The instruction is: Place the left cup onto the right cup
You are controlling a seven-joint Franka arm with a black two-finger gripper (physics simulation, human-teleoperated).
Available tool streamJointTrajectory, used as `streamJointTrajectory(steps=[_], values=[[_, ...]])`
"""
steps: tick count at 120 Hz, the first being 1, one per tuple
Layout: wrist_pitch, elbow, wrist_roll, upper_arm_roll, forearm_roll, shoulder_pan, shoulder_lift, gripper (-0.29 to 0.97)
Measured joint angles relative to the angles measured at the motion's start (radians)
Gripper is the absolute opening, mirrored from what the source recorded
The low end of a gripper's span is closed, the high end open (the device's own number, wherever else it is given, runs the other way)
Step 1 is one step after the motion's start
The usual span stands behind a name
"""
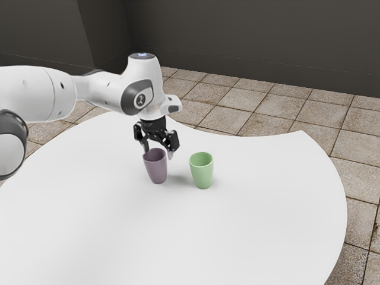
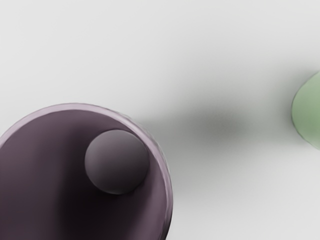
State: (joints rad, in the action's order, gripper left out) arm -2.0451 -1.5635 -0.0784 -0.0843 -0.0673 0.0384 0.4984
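Note:
A purple cup (image 1: 155, 165) stands upright on the white table (image 1: 178, 225), to the exterior view's left of a green cup (image 1: 201, 170), also upright. My black gripper (image 1: 158, 152) hangs open just above the purple cup's rim, one finger toward its far side and one at its side nearer the green cup, neither touching it. In the wrist view I look down into the purple cup (image 2: 85, 175), close under my hand; the green cup's edge (image 2: 307, 112) shows off to one side.
The round white table is bare around the two cups. A tiled floor (image 1: 297, 113) and dark walls lie beyond the table's far edge.

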Motion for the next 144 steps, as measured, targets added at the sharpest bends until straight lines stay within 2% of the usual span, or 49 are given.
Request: streamJointTrajectory(steps=[52, 80, 144], values=[[-0.02, -0.001, 0.001, 0.001, 0.0, 0.001, 0.018, 0.68], [-0.028, -0.002, 0.001, 0.001, 0.001, 0.001, 0.024, 0.63], [-0.036, -0.003, 0.001, 0.001, 0.002, 0.0, 0.026, 0.3]])
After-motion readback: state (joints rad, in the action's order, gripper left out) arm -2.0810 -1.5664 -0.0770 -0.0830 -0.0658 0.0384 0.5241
